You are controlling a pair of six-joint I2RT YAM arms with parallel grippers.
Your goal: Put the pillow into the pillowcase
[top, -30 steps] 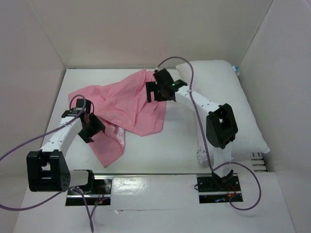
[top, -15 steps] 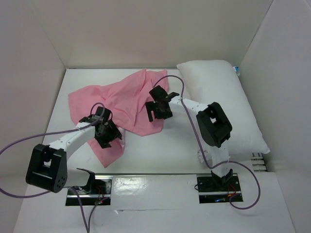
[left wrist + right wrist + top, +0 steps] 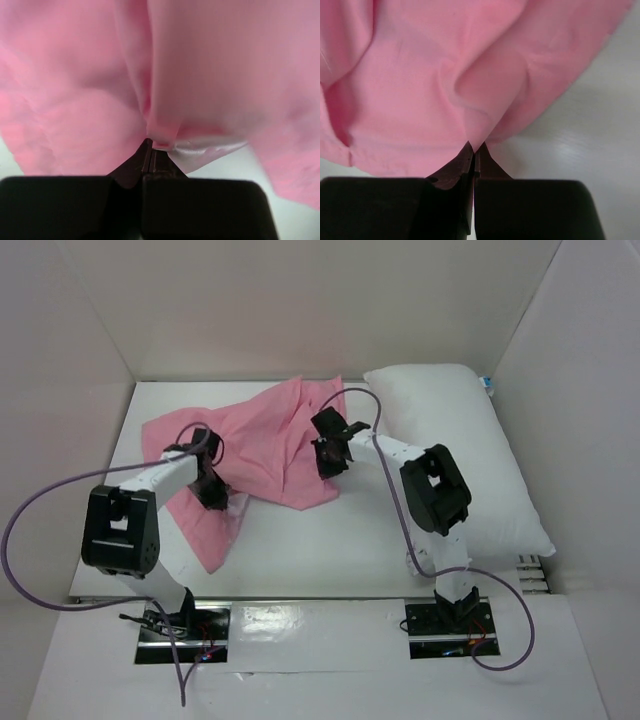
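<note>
The pink pillowcase (image 3: 255, 440) lies all crumpled on the white counter (image 3: 330, 550), toward the back and the left. It is shiny and full of folds. One long end of it runs down toward the near side, on the left.

The white pillow (image 3: 460, 455) lies flat on the right side of the counter, close to the right wall. It is outside the pillowcase. The back right corner of the pink cloth comes near the pillow's left edge, with a thin strip of counter between them.

The left tool (image 3: 212, 492) is down on the left part of the pink cloth. It is pinched tight. From the camera on that wrist, its two dark fingers (image 3: 142, 157) meet in a point, and a little fold of pink cloth with a pale shiny edge is squeezed between the tips.

The right tool (image 3: 328, 460) is down on the right part of the cloth, on the side nearer the pillow. It is pinched tight too. From its own wrist camera, the fingers (image 3: 487, 162) come together, and a pointy tuck of pink cloth is caught between the tips. Bare white counter shows just to the right of that tuck.

Both tools hold the same pillowcase, well apart from each other.
</note>
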